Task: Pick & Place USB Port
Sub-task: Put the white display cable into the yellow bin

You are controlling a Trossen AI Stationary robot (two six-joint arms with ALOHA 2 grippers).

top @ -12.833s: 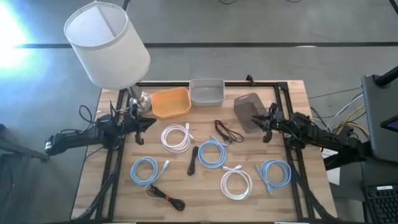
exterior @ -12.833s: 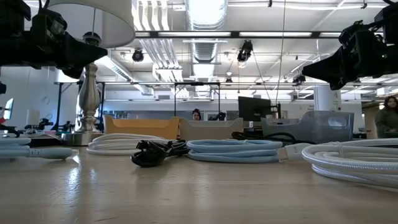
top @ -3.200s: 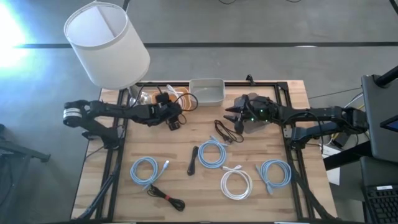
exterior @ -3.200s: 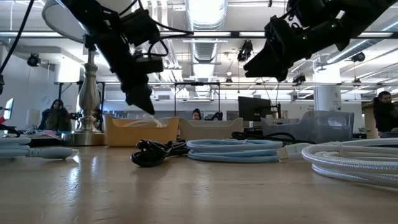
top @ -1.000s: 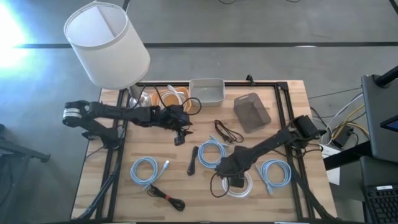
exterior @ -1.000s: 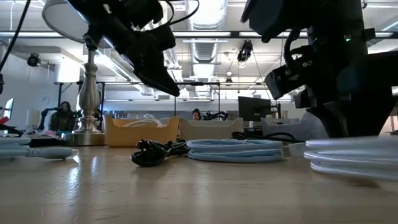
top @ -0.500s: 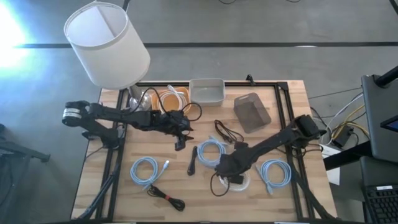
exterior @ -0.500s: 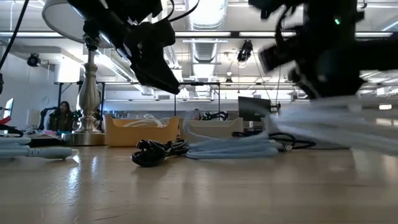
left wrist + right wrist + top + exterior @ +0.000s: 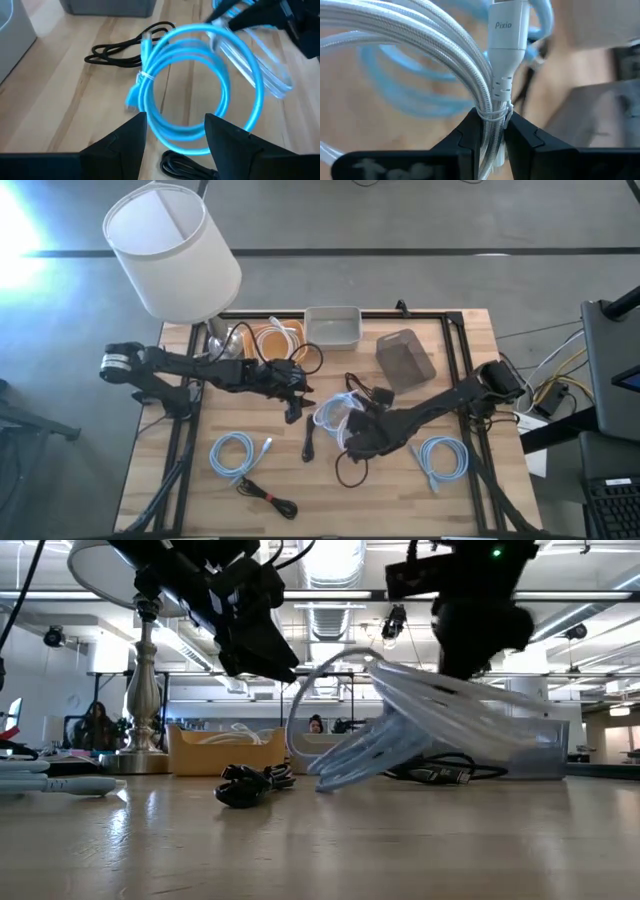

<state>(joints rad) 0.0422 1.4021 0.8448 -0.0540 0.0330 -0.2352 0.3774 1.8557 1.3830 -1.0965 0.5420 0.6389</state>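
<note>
White cable coil (image 9: 427, 47): pinched at its tie-wrapped neck by R gripper (image 9: 492, 127); lifted clear of tabletop, loops hang tilted in low view (image 9: 450, 705).
R gripper posn: mid-table, just beside blue coil (image 9: 335, 415), arm reaching in from R edge.
L gripper (image 9: 290, 402): fingers about half open, nothing between them; hovers above table, near blue coil (image 9: 195, 90), w/ L arm stretched from L edge.
Wood table (image 9: 470, 340): black frame rails along L, R and far edges.
Orange bin (image 9: 272, 340): far edge, holds a white coil.
Clear bin (image 9: 332, 326): far edge, beside orange bin.
Grey bin (image 9: 404, 360): R of clear bin, tilted.
Other cables: blue coil (image 9: 232, 453) near-L; blue coil (image 9: 442, 458) near-R; black cable (image 9: 268, 498) at near edge; black cable (image 9: 362, 388) mid-table.
Lamp (image 9: 172, 250): far-L corner, shade overhangs edge.
Open room: bare wood strip along near edge betw. coils.
</note>
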